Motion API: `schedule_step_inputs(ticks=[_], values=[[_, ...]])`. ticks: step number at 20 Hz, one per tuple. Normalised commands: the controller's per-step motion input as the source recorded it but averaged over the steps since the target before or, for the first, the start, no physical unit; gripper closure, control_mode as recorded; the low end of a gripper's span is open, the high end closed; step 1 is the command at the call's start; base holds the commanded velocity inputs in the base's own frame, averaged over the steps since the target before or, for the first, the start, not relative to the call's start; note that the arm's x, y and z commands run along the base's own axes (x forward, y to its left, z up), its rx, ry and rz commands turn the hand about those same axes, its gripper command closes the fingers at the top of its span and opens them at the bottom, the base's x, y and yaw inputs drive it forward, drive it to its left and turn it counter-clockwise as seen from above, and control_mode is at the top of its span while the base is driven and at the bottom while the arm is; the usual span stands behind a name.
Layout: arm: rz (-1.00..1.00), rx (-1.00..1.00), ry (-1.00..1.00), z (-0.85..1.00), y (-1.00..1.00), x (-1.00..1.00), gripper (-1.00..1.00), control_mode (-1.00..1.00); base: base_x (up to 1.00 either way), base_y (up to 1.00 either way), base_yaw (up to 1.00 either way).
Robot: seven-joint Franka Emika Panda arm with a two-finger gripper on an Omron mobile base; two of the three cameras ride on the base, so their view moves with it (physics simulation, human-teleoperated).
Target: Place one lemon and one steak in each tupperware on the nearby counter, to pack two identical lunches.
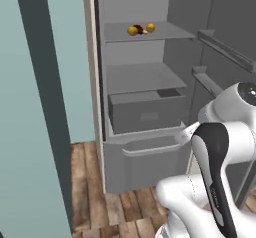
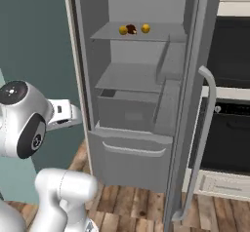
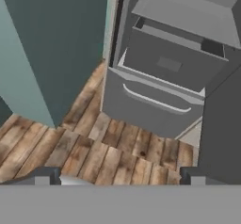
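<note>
Hand view has the gripper (image 3: 117, 178) spread wide with nothing between its two fingertips (image 3: 44, 177), hanging above the wooden floor (image 3: 84, 148) in front of an open fridge (image 3: 155, 100) with its pulled-out drawer (image 3: 169, 65). In the left base view, the upper shelf (image 1: 165, 32) carries two lemons, one lemon (image 1: 132, 31) to the left and another (image 1: 151, 27) to the right, with one dark red steak (image 1: 139, 29) between them, close together.
</note>
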Motion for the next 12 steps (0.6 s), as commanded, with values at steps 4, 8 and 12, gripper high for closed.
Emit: schedule_step_inputs(ticks=[4, 8, 12], values=[[0.00, 0.00, 0.00, 0.00, 0.00, 0.00, -1.00, 1.00, 0.27, 0.68, -0.47], [0.00, 0.00, 0.00, 0.00, 0.00, 0.00, -1.00, 1.00, 0.27, 0.49, -0.29], [0.00, 0.00, 0.00, 0.00, 0.00, 0.00, -1.00, 1.00, 0.26, 0.03, -0.15]])
